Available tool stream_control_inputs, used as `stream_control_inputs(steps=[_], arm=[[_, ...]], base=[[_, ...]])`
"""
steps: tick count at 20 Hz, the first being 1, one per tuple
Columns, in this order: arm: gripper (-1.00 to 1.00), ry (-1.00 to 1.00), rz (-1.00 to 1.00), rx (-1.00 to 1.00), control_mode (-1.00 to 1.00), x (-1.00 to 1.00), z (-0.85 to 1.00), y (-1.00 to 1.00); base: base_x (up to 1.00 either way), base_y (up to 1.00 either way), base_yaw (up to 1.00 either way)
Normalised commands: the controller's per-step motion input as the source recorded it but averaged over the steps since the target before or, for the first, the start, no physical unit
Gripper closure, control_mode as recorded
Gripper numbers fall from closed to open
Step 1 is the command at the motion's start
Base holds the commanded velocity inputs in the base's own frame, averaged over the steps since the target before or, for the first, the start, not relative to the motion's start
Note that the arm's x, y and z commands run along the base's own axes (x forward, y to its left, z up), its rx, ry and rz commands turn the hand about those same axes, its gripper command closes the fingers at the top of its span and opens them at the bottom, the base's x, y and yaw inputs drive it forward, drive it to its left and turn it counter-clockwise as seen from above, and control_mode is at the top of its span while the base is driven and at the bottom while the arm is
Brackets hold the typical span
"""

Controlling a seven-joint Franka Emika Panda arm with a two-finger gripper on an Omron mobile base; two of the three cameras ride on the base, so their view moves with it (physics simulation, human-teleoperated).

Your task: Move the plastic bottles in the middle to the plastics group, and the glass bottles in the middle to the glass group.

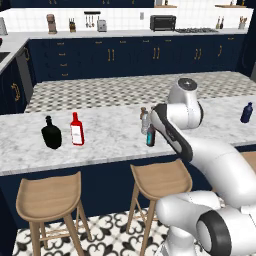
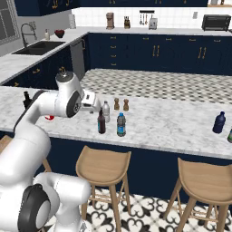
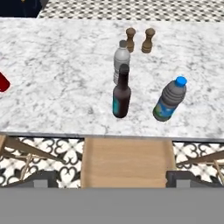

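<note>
Hand view pictures show three bottles gathered in the middle of the marble counter (image 3: 57, 78): a slim dark glass bottle (image 3: 121, 94) nearest the front edge, a clear greyish plastic bottle (image 3: 121, 59) just behind it, and a blue-labelled plastic bottle (image 3: 169, 99) beside them, leaning in this tilted view. Two small brown shakers (image 3: 140, 40) are set further back and are judged to be no part of the sorting.

The middle cluster appears to be kept apart from both destinations so that each bottle can be carried to its own side. In the left base view the glass group is seen well away at one end of the counter, a squat black bottle (image 1: 51, 133) standing next to a red bottle (image 1: 76, 129). The plastics group, a small navy bottle (image 1: 246, 112), is seen at the opposite end. All three middle bottles are judged not yet sorted.

The gripper (image 3: 112, 177) is held spread nearly as wide as it goes, above the stool and short of the counter edge. Nothing is grasped or touched by it. It is lined up roughly with the dark glass bottle, which is judged the likely first pick.
</note>
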Motion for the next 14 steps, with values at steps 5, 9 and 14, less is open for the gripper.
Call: stream_control_inputs(steps=[5, 9, 14], arm=[[-1.0, -0.12, -0.05, -0.02, -1.0, 0.46, 0.0, -0.02], [-1.0, -0.11, -0.09, 0.04, -1.0, 0.3, 0.02, -0.26], [-1.0, -0.02, 0.04, 0.02, -1.0, 0.55, -0.07, -0.04]], base=[[0.0, 0.0, 0.0], [0.0, 0.0, 0.0], [0.0, 0.0, 0.0]])
